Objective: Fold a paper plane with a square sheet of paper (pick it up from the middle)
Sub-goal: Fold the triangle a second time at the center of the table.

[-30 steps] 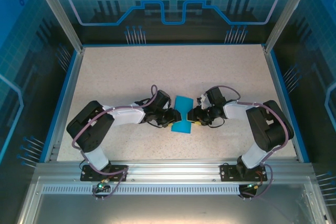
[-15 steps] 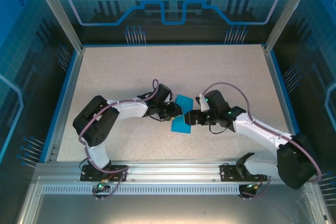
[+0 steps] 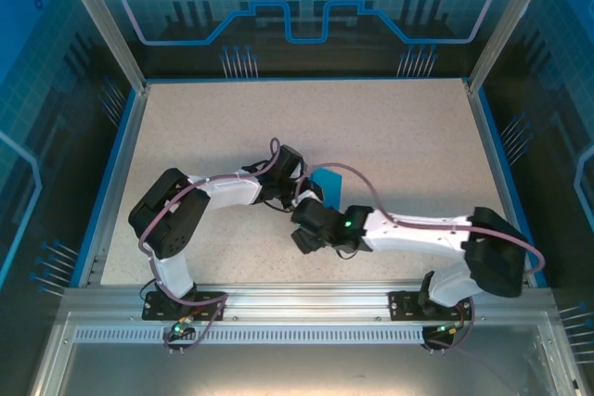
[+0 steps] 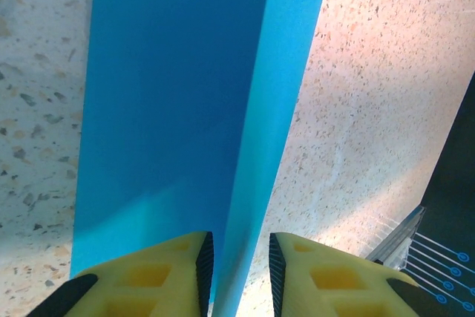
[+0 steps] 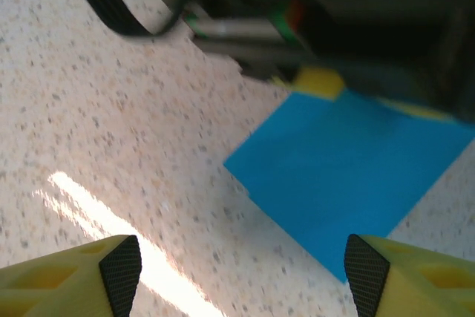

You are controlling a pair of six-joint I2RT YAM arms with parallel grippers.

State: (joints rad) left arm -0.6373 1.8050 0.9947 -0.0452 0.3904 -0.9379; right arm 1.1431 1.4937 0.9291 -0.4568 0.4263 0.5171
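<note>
Speckled beige bench (image 3: 399, 127), blue rim (image 3: 297, 79) along the top edge and both sides, aluminium rail (image 3: 297, 308) at the bottom of the frame. Bright blue folded paper sheet (image 3: 328, 185) sits near the centre, well apart from every edge. A broad stretch of bench runs from the sheet to the top rim, with more room to the upper left and upper right. The lower centre is crowded: both arms meet there.

Left pincer (image 3: 299, 197) comes in from the left, at the sheet's left side. In the left wrist view its yellow fingers (image 4: 148, 276) stand close together with a raised fold of the sheet (image 4: 178, 109) running up between them: left pincer (image 4: 236, 280) is slightly open around the fold. The fold line heads toward the top of that frame, with bench on both sides.

Right arm lies low across the bottom of the bench. Right pincer (image 3: 302, 240) is lower left of the sheet, just beside it, not touching. In the right wrist view the right pincer (image 5: 241, 280) has its fingers wide apart with only bench (image 5: 111, 109) between them. The sheet (image 5: 349, 183) lies flat at centre right, one corner pointing left. The left pincer's yellow fingertip (image 5: 319, 81) is on the sheet's top edge.
</note>
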